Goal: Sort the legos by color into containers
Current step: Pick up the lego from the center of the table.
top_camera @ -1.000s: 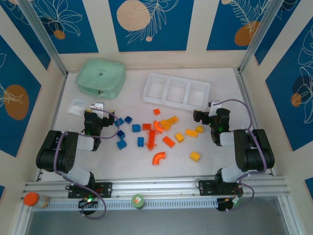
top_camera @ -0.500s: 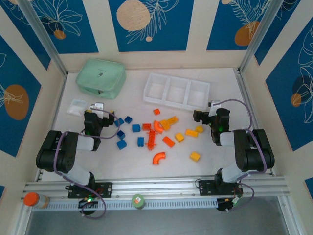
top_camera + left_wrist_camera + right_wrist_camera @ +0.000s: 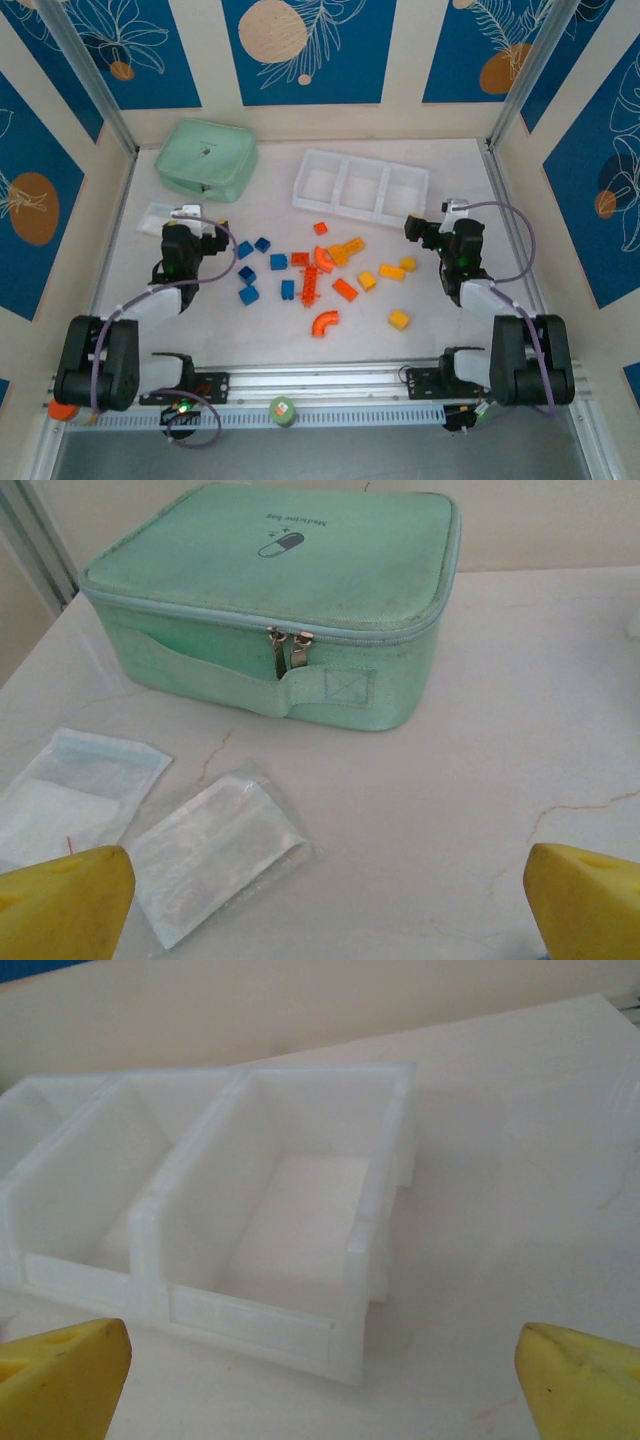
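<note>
Your legos (image 3: 344,289) lay loose on the table (image 3: 270,340) between the two arms, all outside the tray. Blue bricks (image 3: 278,262) were left, red-orange bricks (image 3: 311,283) middle, yellow-orange bricks (image 3: 390,271) right. The long red-orange brick's axis ran roughly near-to-far. A red-orange arch (image 3: 324,323) sat nearest the arm bases, a bit apart from the rest.

The white three-compartment tray (image 3: 352,211) stood behind the pile. Its long axis ran left-right with the right end swung slightly nearer, and its compartments opened upward.

Your right gripper (image 3: 320,1380) was spread wide with nothing between the yellow fingertips (image 3: 60,1375). It was aimed at the tray's right-end compartment, near but not touching.

Your left gripper (image 3: 320,920) was also spread wide with nothing between its fingertips. It faced the mint green zip case (image 3: 280,590), whose zipper pulls pointed toward it. Two clear bags (image 3: 215,850) lay flat on the table between the gripper and the case.
</note>
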`<action>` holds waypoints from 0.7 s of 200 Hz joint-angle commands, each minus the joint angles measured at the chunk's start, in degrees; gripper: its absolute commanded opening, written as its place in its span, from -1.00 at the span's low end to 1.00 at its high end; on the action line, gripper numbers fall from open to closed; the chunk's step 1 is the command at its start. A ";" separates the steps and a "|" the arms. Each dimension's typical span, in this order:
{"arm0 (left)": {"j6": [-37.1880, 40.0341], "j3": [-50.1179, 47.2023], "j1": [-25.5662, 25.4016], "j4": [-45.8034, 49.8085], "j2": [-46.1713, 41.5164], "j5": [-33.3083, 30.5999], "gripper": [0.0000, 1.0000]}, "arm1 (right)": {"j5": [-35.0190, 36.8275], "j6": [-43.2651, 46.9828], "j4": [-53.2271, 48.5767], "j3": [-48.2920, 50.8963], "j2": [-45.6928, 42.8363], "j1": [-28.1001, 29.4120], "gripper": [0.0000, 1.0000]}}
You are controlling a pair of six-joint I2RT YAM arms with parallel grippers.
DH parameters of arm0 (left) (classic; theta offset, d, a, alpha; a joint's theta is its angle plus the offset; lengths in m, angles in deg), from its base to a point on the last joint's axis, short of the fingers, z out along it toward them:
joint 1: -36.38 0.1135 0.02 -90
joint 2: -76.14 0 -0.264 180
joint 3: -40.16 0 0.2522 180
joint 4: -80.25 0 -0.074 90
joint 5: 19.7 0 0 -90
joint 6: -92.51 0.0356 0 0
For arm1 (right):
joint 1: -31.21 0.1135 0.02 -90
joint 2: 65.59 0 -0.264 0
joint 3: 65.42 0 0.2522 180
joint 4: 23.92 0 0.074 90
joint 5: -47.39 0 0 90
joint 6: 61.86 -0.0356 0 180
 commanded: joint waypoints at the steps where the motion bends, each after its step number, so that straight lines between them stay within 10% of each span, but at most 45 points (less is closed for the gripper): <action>1: -4.69 3.08 0.75 10.65 -4.48 0.90 0.99 | -0.46 -6.05 -8.97 -2.86 -5.21 -0.62 0.98; 56: -17.95 3.29 0.93 16.81 -14.04 8.46 0.99 | -1.61 -27.32 -26.30 -3.24 -16.23 -4.80 0.98; 140: -30.80 6.85 0.79 39.41 -22.18 16.09 0.99 | -7.46 -19.40 -46.79 -13.95 -13.51 5.95 0.98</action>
